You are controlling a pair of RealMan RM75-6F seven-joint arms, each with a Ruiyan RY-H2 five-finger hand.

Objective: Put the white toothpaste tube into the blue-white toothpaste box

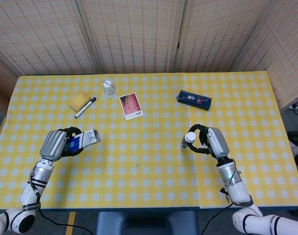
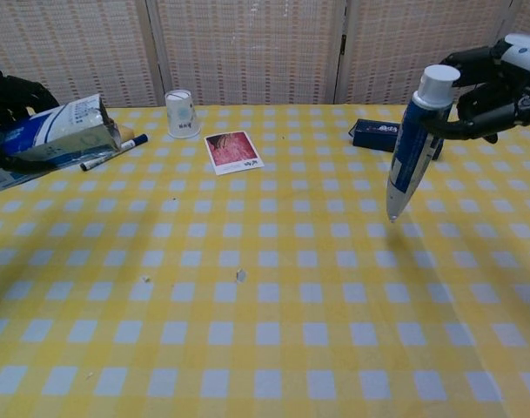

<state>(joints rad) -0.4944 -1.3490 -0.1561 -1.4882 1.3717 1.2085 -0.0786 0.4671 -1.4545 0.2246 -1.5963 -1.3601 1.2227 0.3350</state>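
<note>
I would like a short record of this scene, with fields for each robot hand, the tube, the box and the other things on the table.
left robot hand: holds the blue-white toothpaste box, open end toward the table middle
right robot hand: holds the white toothpaste tube near its cap
tube: lifted off the table, cap up, tail hanging down
tube in box: not yet
other things: paper cup, photo card, marker pen, dark blue box, yellow sponge

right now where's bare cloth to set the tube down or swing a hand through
The widest bare stretch is the near-centre tablecloth, between the left hand holding the toothpaste box and the right hand holding the toothpaste tube. The far right edge past the dark blue box is free too. The far left is crowded: sponge, marker, paper cup, photo card.
</note>
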